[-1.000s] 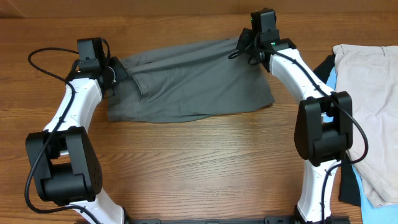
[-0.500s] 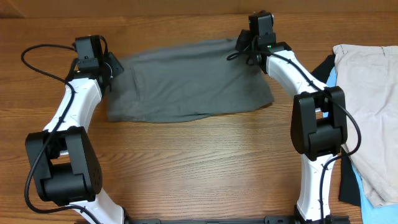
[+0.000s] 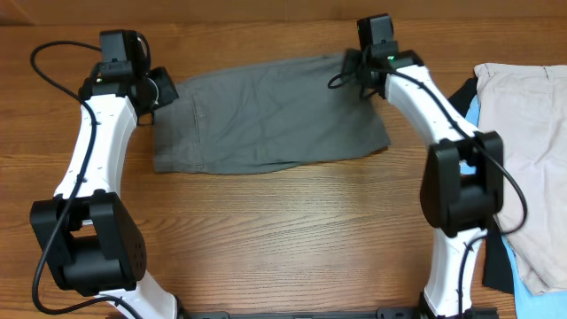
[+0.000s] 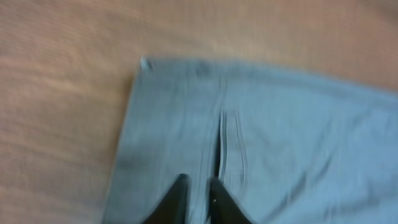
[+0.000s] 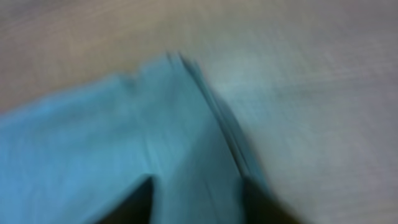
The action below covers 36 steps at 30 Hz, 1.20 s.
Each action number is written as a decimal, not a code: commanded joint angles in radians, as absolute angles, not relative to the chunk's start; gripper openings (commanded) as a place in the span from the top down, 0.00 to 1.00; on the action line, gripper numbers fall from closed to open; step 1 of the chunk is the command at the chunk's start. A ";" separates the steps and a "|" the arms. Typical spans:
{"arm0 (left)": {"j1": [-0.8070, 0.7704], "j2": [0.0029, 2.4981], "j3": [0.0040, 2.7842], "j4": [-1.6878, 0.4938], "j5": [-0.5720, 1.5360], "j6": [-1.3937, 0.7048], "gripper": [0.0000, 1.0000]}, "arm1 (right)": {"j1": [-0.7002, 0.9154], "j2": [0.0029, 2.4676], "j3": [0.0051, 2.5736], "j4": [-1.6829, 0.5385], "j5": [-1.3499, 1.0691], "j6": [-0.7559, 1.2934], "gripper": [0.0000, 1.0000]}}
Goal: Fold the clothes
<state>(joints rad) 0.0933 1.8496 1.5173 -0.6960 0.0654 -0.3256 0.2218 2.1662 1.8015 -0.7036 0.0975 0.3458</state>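
Laid flat across the far half of a wood-grain table [image 3: 283, 230]: one pair of grey woven shorts [image 3: 266, 115], roughly rectangular and lightly creased, with one stitched slit pocket [image 4: 219, 143] near the left end. Flanked by two white-and-black arms, one at each upper corner of the cloth.

At the left corner, the left claw [image 4: 198, 199], its two dark fingertips [image 4: 177, 199] drawn almost together over the fabric just below the pocket slit. Not pinching cloth, merely held above it.

At the right corner, the right claw [image 5: 196, 199], prongs set apart with grey cloth showing between them, nothing gripped, above a layered edge of the shorts.

Piled at the table's right edge, well apart from the shorts, three more pieces: one beige garment [image 3: 532, 133], smooth and pale, on top; one light-blue piece [image 3: 472, 111], only a sliver showing beneath it; one black piece [image 3: 498, 266], showing at the pile's near and far ends.
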 commanded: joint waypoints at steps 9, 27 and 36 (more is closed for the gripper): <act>0.078 1.850 1.385 -0.710 0.092 -0.306 0.96 | 0.199 2.085 1.712 -0.957 -0.002 0.280 0.63; 0.078 1.880 1.335 -0.702 0.067 -0.307 0.96 | 0.199 2.063 1.481 -0.712 -0.002 0.284 0.55; 0.104 1.863 1.442 -0.881 0.014 -0.337 0.80 | 0.199 1.945 1.745 -1.007 -0.002 0.284 0.38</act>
<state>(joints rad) 0.0879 1.8816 1.4265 -0.8589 0.0544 -0.3237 0.2008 2.0441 1.6669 -0.9745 0.0032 0.2920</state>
